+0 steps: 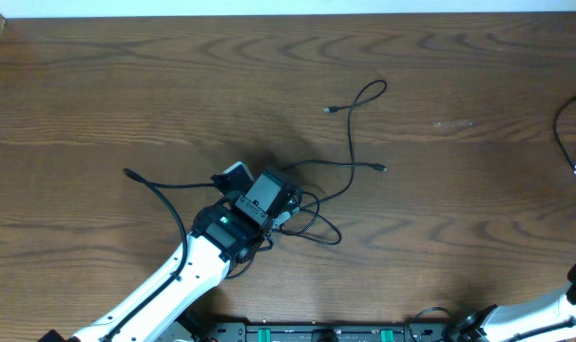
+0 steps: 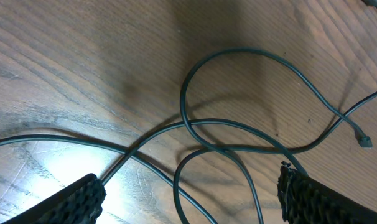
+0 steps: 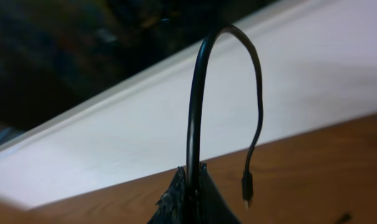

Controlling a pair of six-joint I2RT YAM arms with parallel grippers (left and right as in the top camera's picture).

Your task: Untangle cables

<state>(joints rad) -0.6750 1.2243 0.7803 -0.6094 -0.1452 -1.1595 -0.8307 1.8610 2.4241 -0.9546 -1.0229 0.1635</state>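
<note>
Brown wooden table (image 1: 126,85) fills the view from above, with a white strip along its far edge. Near the middle, thin black cables (image 2: 182,99) lie on the wood in loops that cross each other. One small plug (image 2: 364,141) rests just right of the loops. The left gripper (image 2: 188,180) sits low over them with its two fingers spread wide, one on each side. Over at the right edge, the right gripper (image 3: 190,182) is up in the air and pinches a single black cable (image 3: 198,93). That cable bends over in an arch, and its hanging plug (image 3: 247,185) dangles down.
</note>
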